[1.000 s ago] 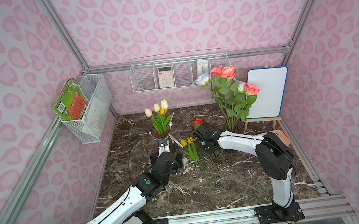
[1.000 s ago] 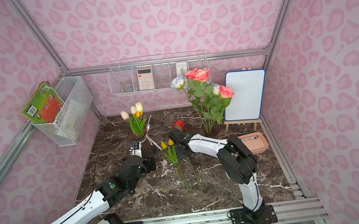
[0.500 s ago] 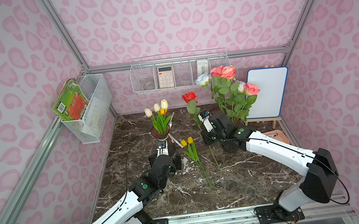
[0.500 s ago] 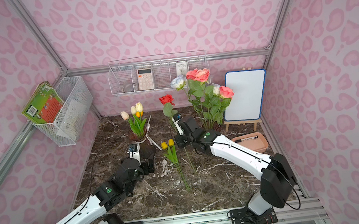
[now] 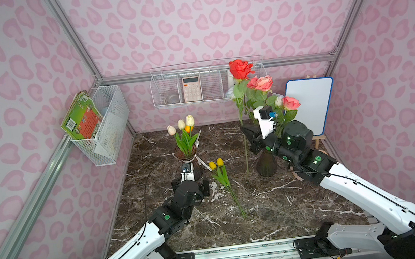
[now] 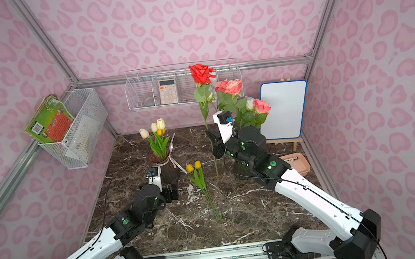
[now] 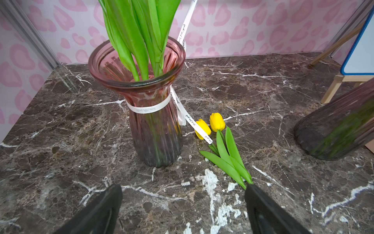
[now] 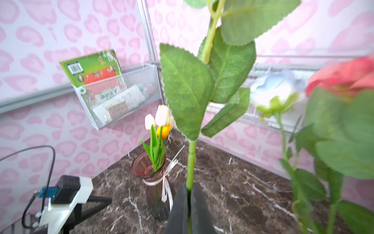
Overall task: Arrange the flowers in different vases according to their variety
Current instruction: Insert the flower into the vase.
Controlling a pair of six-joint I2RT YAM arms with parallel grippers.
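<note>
1. Top views: show red rose upright right of centre, bloom up by the wire shelf, stem end low and just left of rose vase, not yet in it. Pinched mid-stem by right gripper, jaws shut on it. Also show yellow tulips flat on the marble at centre, beside ribbon vase.
2. Left wrist: shows left gripper spread wide and empty along the bottom edge. Ribbon vase at centre, tulips right of its base, ribbon tail draped over one bloom. Look light and limp-leaved, lying low on hard stone. Best taken on the bare stems below the leaves, clear of the ribbon.
3. Right wrist: shows right gripper clamped on bare stem at bottom centre, with the broad leaves of the red rose above. Looks light but top-heavy, with a springy stem likely to swing or twist. Suits a hold below the leaves. Calls for care at the narrow, crowded glass neck.
</note>
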